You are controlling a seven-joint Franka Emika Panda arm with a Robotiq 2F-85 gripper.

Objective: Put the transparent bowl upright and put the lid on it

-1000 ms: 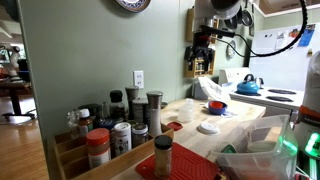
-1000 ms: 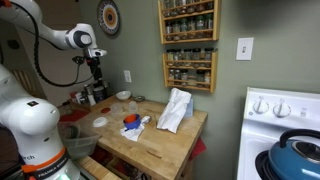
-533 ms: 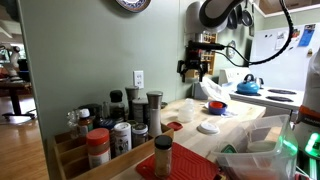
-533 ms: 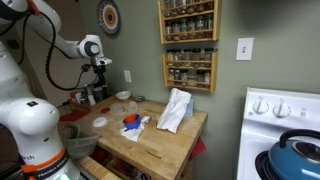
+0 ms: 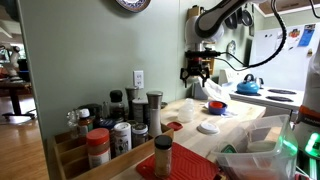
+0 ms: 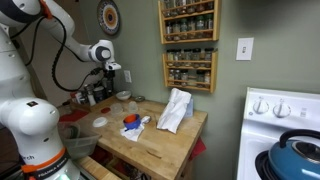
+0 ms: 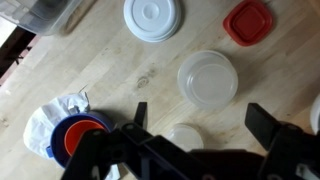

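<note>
Hovering: black two-finger gripper (image 7: 199,112) hangs over the pale wooden table (image 7: 110,70), jaws spread wide, gripping nothing.
Bowl: small round transparent plastic bowl (image 7: 208,78) lies on the table just beyond the fingertips, untouched; which way up, cannot tell.
Lid: flat round white plastic lid (image 7: 152,17), farther and left of the bowl, well apart.
Far right: red square plastic lid (image 7: 247,22).
Near left: stacked red and blue bowls (image 7: 75,140).
</note>
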